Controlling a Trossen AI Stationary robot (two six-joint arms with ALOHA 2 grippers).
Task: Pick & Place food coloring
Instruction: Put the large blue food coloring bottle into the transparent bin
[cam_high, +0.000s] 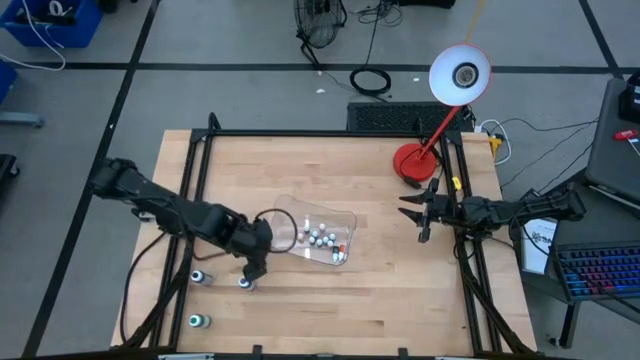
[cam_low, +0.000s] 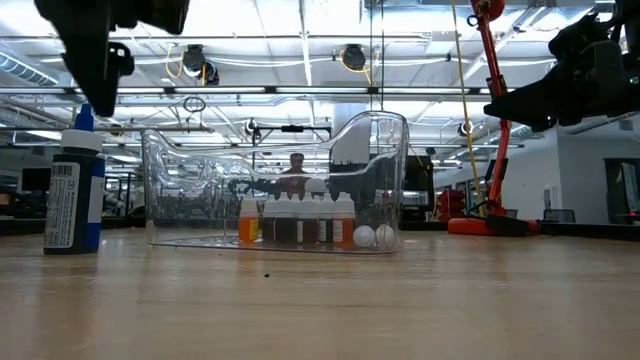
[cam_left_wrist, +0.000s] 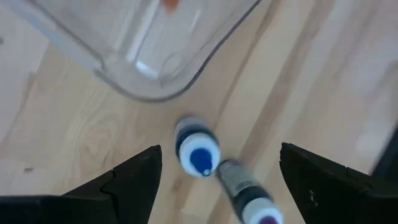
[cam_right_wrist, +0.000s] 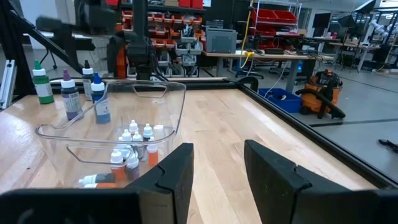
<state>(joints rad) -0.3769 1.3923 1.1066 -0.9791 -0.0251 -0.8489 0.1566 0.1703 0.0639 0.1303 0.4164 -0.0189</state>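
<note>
Plenty of bare wood along the near edge of the table, with only a green-topped bottle standing close to that edge on the left. A bit farther in, a blue-topped bottle standing upright, another bottle off to its left. Left gripper hanging right over that blue-topped one, pointing down, fingers spread wide to either side of the cap and not touching it, so nothing grasped. Left arm reaching in from the table's left edge, bent across toward the middle.

Just past the gripper, the clear tray sitting slightly skewed near the table centre, rounded corner very close to the blue-topped bottle. Inside, a cluster of tiny food coloring bottles bunched toward the tray's right end, mostly white caps, some orange showing; from table height, a row of them standing upright with a couple lying on their sides.

Wide open stretch of wood between tray and right side. Right gripper held up off the table near the right rail, pointing left toward the tray, arm stretched level from the right edge. Jaws only a narrow gap apart, empty.

Farthest back, red lamp base near the far right corner, black frame rails running along both sides.
</note>
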